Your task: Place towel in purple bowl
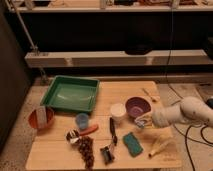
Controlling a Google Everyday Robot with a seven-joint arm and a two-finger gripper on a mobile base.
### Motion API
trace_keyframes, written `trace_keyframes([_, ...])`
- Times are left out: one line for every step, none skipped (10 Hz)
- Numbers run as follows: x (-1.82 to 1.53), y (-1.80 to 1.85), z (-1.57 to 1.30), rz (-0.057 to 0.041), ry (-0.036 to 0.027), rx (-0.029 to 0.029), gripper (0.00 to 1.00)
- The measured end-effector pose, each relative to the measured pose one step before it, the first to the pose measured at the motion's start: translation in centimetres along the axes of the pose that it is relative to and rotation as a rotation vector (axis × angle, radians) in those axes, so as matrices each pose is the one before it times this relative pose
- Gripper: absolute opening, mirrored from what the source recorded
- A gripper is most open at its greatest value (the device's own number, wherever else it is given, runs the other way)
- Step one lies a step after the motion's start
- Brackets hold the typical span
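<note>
The tool (pixel 144 121) is clamped on the towel (pixel 141 120), just beside the near rim of the purple bowl (pixel 137 106) on the bench (pixel 125 92). If released here, the cloth may hang over the rim or nudge the white cup (pixel 118 110).

Soft cloth towel (pixel 141 121) in the shut gripper (pixel 143 122); smooth plastic purple bowl (pixel 137 106); matt pale wood table (pixel 125 92); glossy plastic green tray (pixel 71 93).
</note>
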Motion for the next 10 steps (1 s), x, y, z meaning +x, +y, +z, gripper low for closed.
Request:
trace_keyframes([-0.762, -0.883, -1.024, -0.00085, 0.00048, 0.00051, 0.0])
trace_keyframes([-0.945, -1.081, -1.306, -0.00042, 0.00085, 0.0014, 0.0])
trace_keyframes([-0.297, -0.356, -0.431, 0.00021, 0.00033, 0.00017, 0.0])
trace_keyframes([-0.119, -0.143, -0.229, 0.00063, 0.00107, -0.00036, 0.0])
trace_keyframes([-0.013, -0.538, 0.021, -0.00691, 0.00396, -0.00927, 0.0])
trace_keyframes([0.144, -1.342, -0.033, -0.00962, 0.00737, -0.0072, 0.0])
trace_keyframes([0.205, -1.314, -0.18, -0.00676, 0.0085, -0.00554, 0.0])
trace_keyframes([0.271, -1.748, -0.007, -0.00823, 0.00943, -0.00786, 0.0])
trace_keyframes([0.0, -1.393, 0.114, -0.00823, 0.0078, -0.00688, 0.0])
trace_keyframes([0.166, -0.486, 0.077, 0.00285, 0.01152, -0.0108, 0.0])
